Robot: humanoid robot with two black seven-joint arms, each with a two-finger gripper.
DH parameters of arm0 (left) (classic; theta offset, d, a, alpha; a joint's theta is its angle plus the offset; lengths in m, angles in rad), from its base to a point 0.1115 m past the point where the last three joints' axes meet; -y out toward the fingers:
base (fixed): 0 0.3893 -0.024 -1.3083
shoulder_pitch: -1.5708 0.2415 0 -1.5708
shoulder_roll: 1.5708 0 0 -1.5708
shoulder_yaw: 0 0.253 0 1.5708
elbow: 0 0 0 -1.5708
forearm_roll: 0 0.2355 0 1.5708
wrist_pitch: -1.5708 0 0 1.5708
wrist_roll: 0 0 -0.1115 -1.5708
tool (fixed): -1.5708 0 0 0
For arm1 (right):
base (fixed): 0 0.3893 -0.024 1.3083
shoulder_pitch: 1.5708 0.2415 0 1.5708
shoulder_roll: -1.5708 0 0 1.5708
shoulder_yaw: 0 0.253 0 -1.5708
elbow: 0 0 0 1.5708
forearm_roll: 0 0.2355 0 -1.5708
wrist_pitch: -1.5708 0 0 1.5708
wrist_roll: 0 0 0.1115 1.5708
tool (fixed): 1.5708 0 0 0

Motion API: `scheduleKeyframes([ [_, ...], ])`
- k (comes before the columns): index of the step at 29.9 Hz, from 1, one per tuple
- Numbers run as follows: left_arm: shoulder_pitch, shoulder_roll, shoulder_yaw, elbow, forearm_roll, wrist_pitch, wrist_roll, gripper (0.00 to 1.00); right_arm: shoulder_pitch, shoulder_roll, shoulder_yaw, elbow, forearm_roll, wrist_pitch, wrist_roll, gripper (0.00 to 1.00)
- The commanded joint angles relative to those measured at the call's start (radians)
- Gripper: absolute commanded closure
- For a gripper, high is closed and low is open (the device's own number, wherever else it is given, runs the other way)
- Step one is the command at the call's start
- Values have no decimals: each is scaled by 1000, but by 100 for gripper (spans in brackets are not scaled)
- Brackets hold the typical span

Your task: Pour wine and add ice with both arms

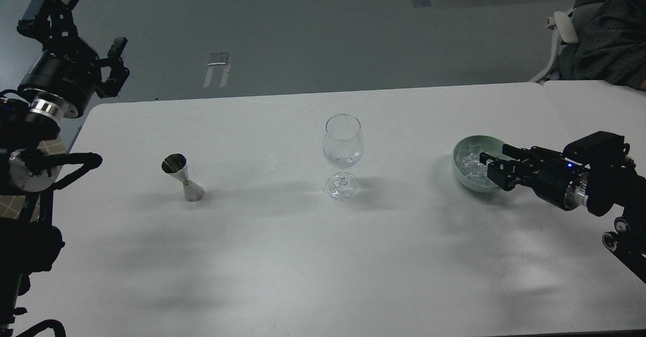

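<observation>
Right gripper (488, 169) at pale green bowl (462, 175) of glassy ice (472, 165).
My left gripper (96, 34) splayed apart, raised; right fingers parted over cubes. Clear stemmed glass (342, 148), steel hourglass jigger (182, 178) upright on matte white table (303, 251).

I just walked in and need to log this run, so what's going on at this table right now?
A black two-arm robot works at a white table. Its right gripper reaches into a pale green bowl of clear ice cubes, fingers apart. Its left gripper is raised off the table's far left corner, open and empty. A silver hourglass-shaped metal jigger stands untouched on the left, and a clear stemmed wine glass stands mid-table, a little liquid possibly inside.
</observation>
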Motion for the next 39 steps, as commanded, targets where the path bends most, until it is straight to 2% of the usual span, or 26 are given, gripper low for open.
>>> scheduleKeyframes([
  [1,0,0,0,-1,0,0,0,3,11,14,-20,-26,0,-1,0,39],
  [7,0,0,0,-1,0,0,0,3,31,46,-30,-69,0,-2,0,41],
  [10,0,1,-1,-1,0,0,0,3,32,57,-30,-79,0,-2,0,48],
  [19,2,0,0,-1,0,0,-1,3,32,60,-30,-82,0,-2,-3,52],
  [24,2,-2,-1,-1,0,0,0,3,32,60,-30,-82,0,-2,-3,58],
  [27,2,0,-1,-1,0,0,-1,3,32,60,-30,-82,0,-2,-3,64],
  [30,3,-2,-1,-1,0,0,-1,3,32,60,-32,-83,0,-1,-3,76],
  [32,5,-2,0,-1,0,0,-1,3,31,60,-32,-82,2,-1,-3,91],
  [34,5,-2,0,-1,0,0,-1,3,31,60,-30,-80,5,-1,-3,99],
  [39,5,-2,-1,-1,0,0,-1,3,34,35,-24,-7,22,-11,-3,100],
])
